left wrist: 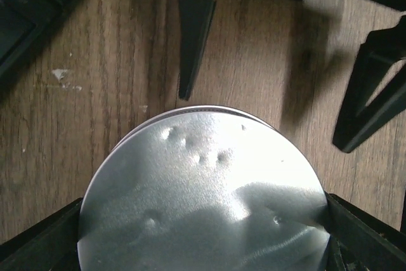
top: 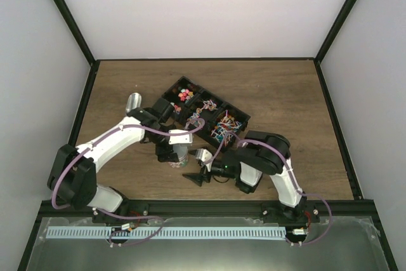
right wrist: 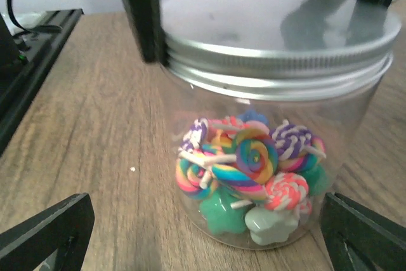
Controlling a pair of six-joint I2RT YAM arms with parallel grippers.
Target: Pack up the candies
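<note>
Wooden table (top: 285, 93), lidded jar (right wrist: 190, 112) inspected.
Candies (right wrist: 247, 163) sit inside the clear jar under its metal lid (left wrist: 203, 188); left gripper (left wrist: 203, 220) clamps the lid's rim from both sides; right gripper (right wrist: 206, 220) gapes wide, fingers flanking the jar, apart.

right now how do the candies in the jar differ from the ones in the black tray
The jar candies are heaped together in the clear jar, swirl lollipops and stars mixed; the tray candies are spread over separate compartments of the black tray. The jar candies sit closed under a silver lid; the tray candies lie uncovered. Both are small and brightly coloured.
</note>
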